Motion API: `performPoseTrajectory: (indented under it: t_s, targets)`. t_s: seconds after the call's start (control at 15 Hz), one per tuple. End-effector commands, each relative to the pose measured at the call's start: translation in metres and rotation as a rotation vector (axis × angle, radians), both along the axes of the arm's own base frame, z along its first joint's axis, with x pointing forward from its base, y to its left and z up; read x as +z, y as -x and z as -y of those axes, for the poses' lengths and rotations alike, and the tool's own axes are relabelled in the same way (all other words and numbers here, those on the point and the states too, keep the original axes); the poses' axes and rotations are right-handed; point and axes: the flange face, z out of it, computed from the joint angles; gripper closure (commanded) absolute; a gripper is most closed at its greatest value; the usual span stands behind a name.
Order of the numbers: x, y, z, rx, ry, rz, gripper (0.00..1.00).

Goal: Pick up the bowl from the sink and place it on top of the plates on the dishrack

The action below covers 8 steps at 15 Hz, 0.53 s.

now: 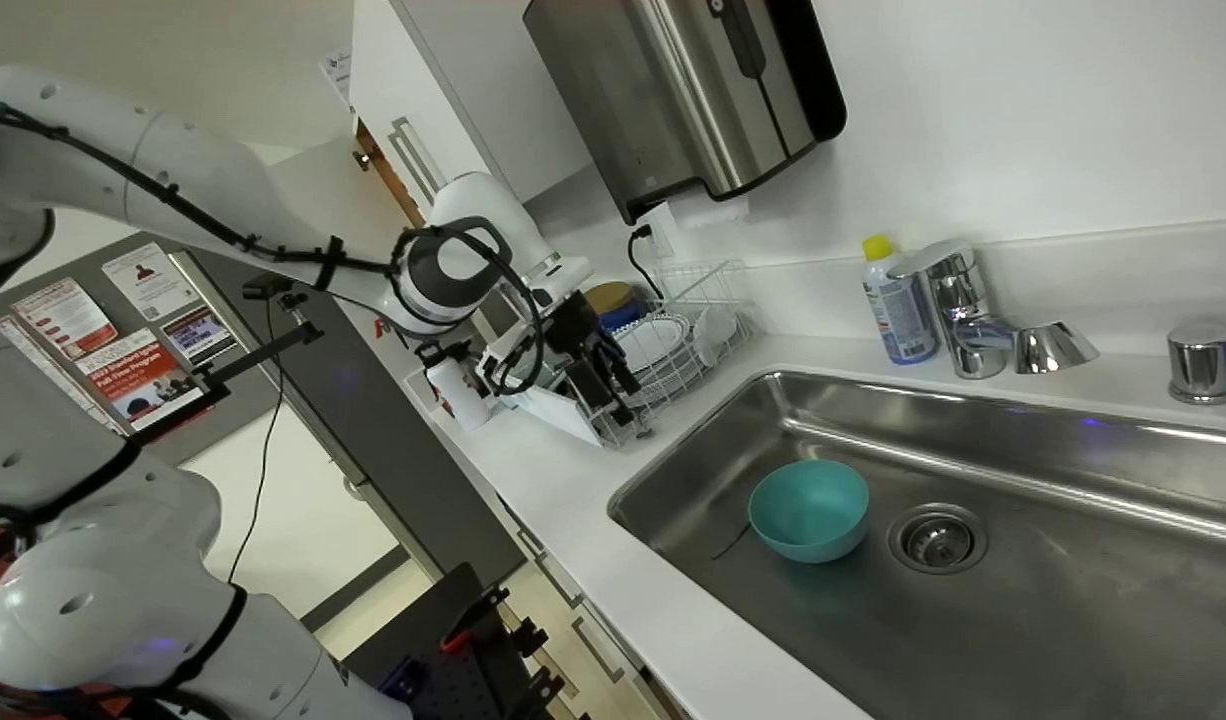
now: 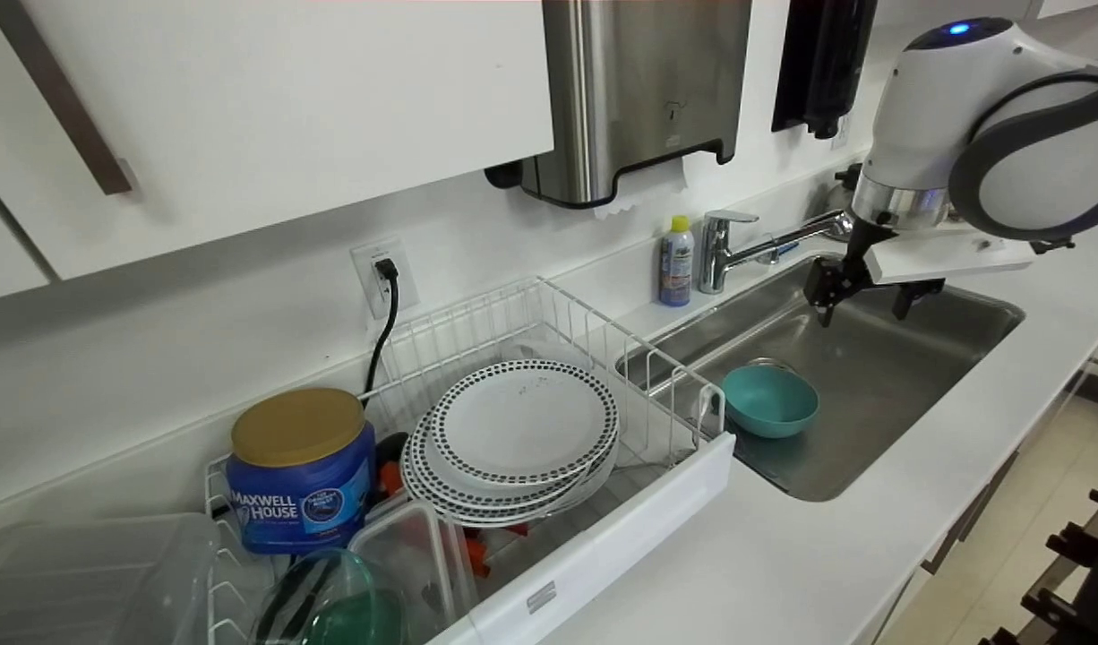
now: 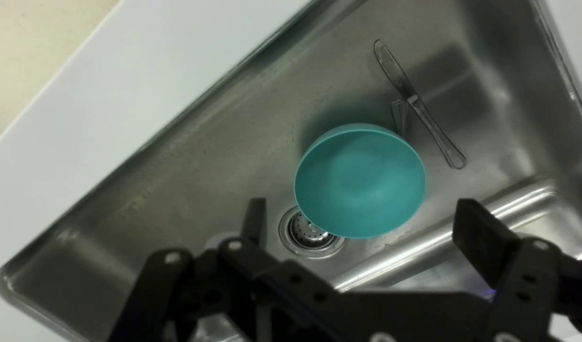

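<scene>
The teal bowl [image 1: 811,510] sits upright in the steel sink [image 1: 1073,610] beside the drain, and also shows in an exterior view [image 2: 770,400]. In the wrist view the bowl [image 3: 360,185] lies beyond and between the fingertips, apart from them. My gripper [image 3: 361,209] is open and empty, with its fingers wide apart. In an exterior view the gripper [image 2: 862,315] hangs above the sink, higher than the bowl. In an exterior view the gripper [image 1: 625,400] overlaps the rack's image. The stacked white plates [image 2: 522,421] with dark dotted rims lie in the white wire dishrack [image 2: 621,537].
A knife [image 3: 436,126] and another utensil [image 3: 399,116] lie by the bowl in the sink. The faucet [image 2: 764,251] and a yellow-capped bottle [image 2: 676,264] stand behind it. A blue coffee tub [image 2: 303,502] and clear containers [image 2: 92,573] crowd the rack. A towel dispenser [image 2: 647,98] hangs above.
</scene>
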Motion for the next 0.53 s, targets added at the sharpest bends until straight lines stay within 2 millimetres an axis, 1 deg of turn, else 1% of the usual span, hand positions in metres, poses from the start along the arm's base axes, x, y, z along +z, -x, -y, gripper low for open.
performPoseTrajectory:
  t_s: [0.0, 0.2, 0.47]
  targets:
    - [-0.025, -0.024, 0.014, -0.004, -0.001, -0.016, 0.0]
    - [-0.058, -0.048, 0.034, -0.002, -0.021, -0.029, 0.0]
    - [-0.109, -0.079, 0.057, 0.019, -0.007, -0.02, 0.0]
